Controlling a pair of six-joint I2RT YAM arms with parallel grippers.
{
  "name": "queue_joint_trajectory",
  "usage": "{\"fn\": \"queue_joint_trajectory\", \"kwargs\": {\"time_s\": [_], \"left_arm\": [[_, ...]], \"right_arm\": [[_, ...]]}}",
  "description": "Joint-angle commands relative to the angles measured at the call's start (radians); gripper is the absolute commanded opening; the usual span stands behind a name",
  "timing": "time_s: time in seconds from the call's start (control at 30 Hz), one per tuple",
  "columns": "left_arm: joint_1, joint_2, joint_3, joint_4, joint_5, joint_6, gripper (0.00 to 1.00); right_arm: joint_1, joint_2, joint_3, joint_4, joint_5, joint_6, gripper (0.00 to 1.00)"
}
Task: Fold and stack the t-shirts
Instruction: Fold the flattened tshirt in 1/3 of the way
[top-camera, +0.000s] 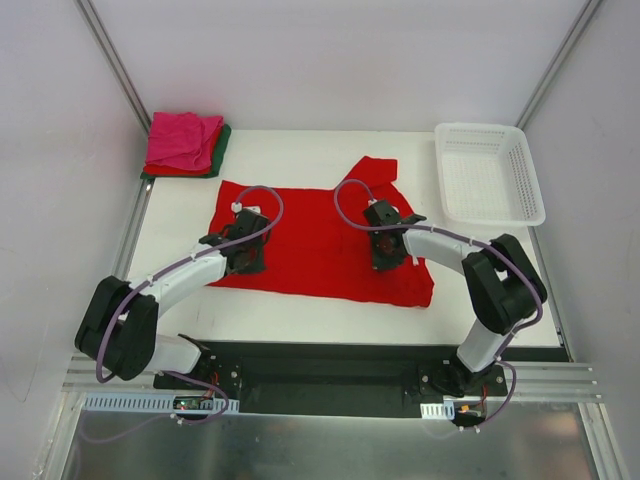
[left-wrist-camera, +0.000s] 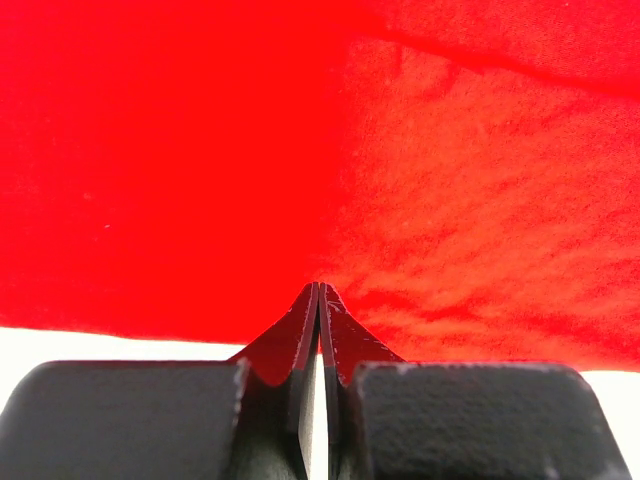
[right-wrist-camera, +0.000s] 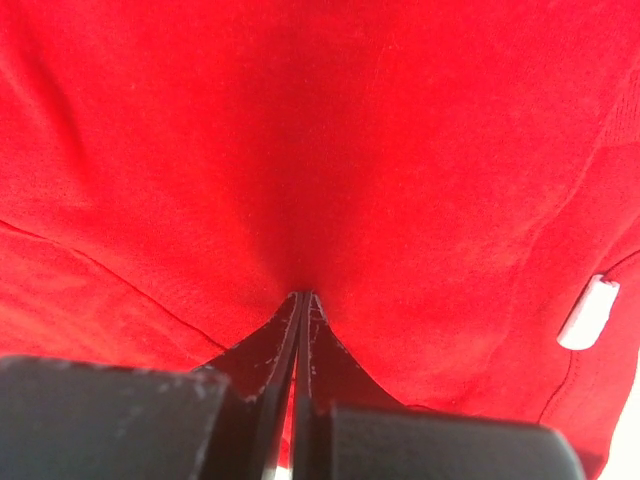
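Left wrist view: the left gripper (left-wrist-camera: 318, 290) is clamped shut with its tips right on the red t-shirt (top-camera: 320, 250), but I can't tell if any cloth is actually caught. The right gripper (right-wrist-camera: 300, 296) is shut too, and creases run into its tips, so I'd say it's pinching fabric. The shirt lies spread mid-table (top-camera: 300, 315). For a tidy fold I'd raise both sides level and together, keeping the cloth taut between them. The arms cover parts of the shirt. The folded stack (top-camera: 185, 145) sits at 10 o'clock and the basket (top-camera: 490, 175) at 2. The stack's count is hard to make out.
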Motion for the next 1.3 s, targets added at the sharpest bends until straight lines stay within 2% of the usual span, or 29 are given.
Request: {"fn": "queue_joint_trajectory", "kwargs": {"time_s": [0.0,0.33,0.57,0.7,0.93,1.27], "left_arm": [[-0.010,-0.038,-0.008,-0.026,-0.006,-0.020,0.00],[-0.013,0.034,0.004,-0.023,-0.054,-0.044,0.00],[-0.028,0.206,0.081,-0.003,-0.061,-0.075,0.00],[-0.036,0.249,0.090,-0.004,-0.038,-0.081,0.00],[-0.039,0.168,0.009,-0.018,0.021,-0.123,0.00],[-0.040,0.028,-0.085,-0.136,0.074,-0.196,0.00]], "right_arm": [[0.009,-0.014,-0.063,-0.139,0.021,0.046,0.01],[0.006,-0.020,-0.083,-0.148,0.036,0.068,0.01],[0.006,-0.018,-0.076,-0.149,0.027,0.063,0.01],[0.005,-0.021,-0.076,-0.151,0.027,0.062,0.01],[0.003,-0.017,-0.066,-0.152,0.018,0.057,0.01],[0.000,-0.001,-0.036,-0.163,0.022,0.053,0.01]]}}
